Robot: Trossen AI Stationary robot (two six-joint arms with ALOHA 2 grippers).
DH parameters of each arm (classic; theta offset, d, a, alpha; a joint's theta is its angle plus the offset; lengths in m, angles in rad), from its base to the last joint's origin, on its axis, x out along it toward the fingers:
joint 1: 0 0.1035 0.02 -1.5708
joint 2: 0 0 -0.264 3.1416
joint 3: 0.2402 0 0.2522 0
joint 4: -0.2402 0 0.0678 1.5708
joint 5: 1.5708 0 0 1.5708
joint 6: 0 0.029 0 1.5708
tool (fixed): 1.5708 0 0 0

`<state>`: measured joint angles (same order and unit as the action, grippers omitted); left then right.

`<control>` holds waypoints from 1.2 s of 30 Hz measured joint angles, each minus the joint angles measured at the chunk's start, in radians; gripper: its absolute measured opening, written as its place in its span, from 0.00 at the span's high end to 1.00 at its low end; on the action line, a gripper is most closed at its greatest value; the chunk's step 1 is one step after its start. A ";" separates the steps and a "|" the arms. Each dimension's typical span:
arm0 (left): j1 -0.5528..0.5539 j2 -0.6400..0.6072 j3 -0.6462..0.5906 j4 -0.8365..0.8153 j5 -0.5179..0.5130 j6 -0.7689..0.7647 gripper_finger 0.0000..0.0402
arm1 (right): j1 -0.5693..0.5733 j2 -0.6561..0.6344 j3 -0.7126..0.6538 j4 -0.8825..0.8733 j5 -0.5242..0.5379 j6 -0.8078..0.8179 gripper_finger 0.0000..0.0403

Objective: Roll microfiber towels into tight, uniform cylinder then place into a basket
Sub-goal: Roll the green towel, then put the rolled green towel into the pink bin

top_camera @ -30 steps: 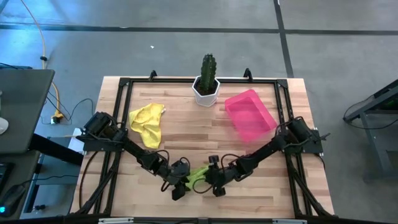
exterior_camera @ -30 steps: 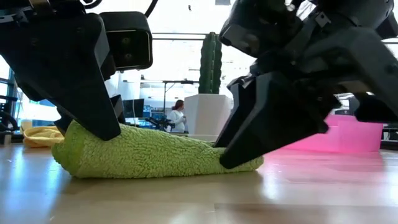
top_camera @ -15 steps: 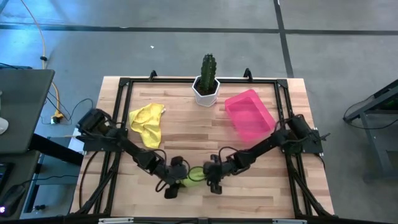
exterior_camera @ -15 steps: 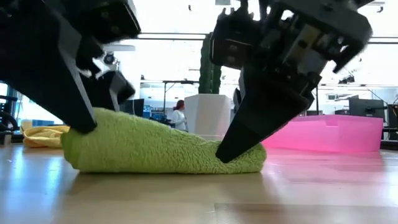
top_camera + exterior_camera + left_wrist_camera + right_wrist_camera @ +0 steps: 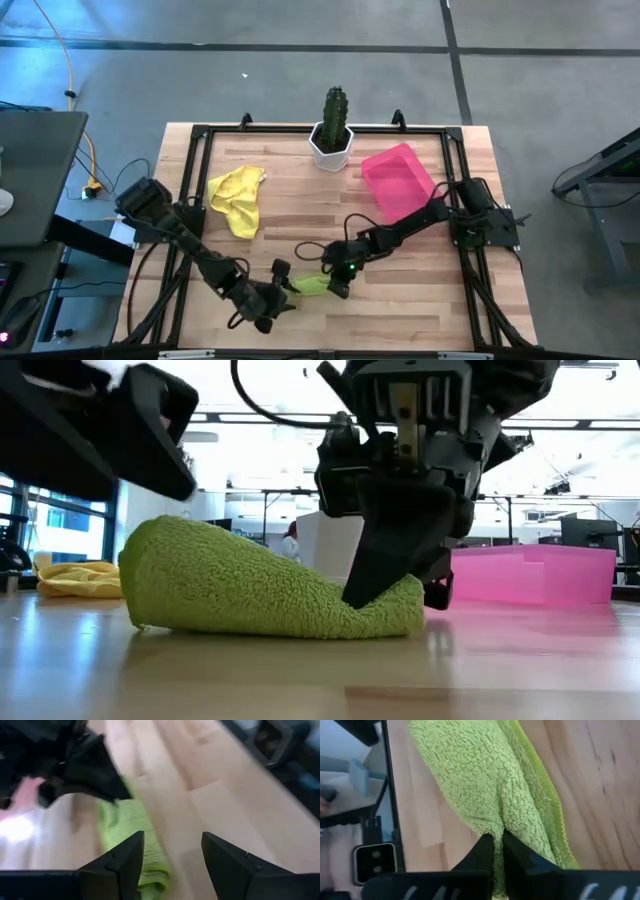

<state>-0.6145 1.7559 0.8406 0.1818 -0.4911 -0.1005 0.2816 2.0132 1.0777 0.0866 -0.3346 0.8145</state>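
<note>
1. Your left gripper (image 5: 272,303) sits low near the table's front edge, just left of the green towel (image 5: 311,285). In its wrist view the fingers (image 5: 125,865) stand wide apart with nothing between them, and the towel lies just ahead of them on the wood.
2. You can see the yellow towel (image 5: 236,198) lying crumpled on the left side of the table, well apart from both grippers; in the low view it shows far off at the left (image 5: 80,578).
3. Your green towel lies near the front middle of the table (image 5: 300,220), between the two grippers. In the low view it is a loose roll (image 5: 260,595), thick at its left end and tapering flat toward the right.
4. Your right gripper (image 5: 338,280) is on the towel's right end. Its wrist view shows the fingers (image 5: 485,851) pinched close together on a fold of the green cloth (image 5: 490,785).
5. You have the cactus pot (image 5: 332,143) at the back middle.
6. Your pink basket (image 5: 424,172) lies at the back right, with neither towel in it.
</note>
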 joint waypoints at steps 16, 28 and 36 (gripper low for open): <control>0.108 0.117 0.002 -0.003 0.129 -0.204 0.54 | -0.033 0.001 -0.002 0.017 -0.076 0.034 0.98; 0.154 0.131 0.006 -0.068 0.185 -0.406 0.70 | -0.046 -0.081 -0.002 -0.009 -0.090 -0.281 0.64; 0.170 0.132 0.005 -0.070 0.199 -0.561 0.71 | 0.097 -0.130 -0.002 0.028 0.339 -0.879 0.59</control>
<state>-0.4448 1.8877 0.8459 0.1121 -0.2920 -0.6616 0.3783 1.8837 1.0756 0.1141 0.0041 -0.0642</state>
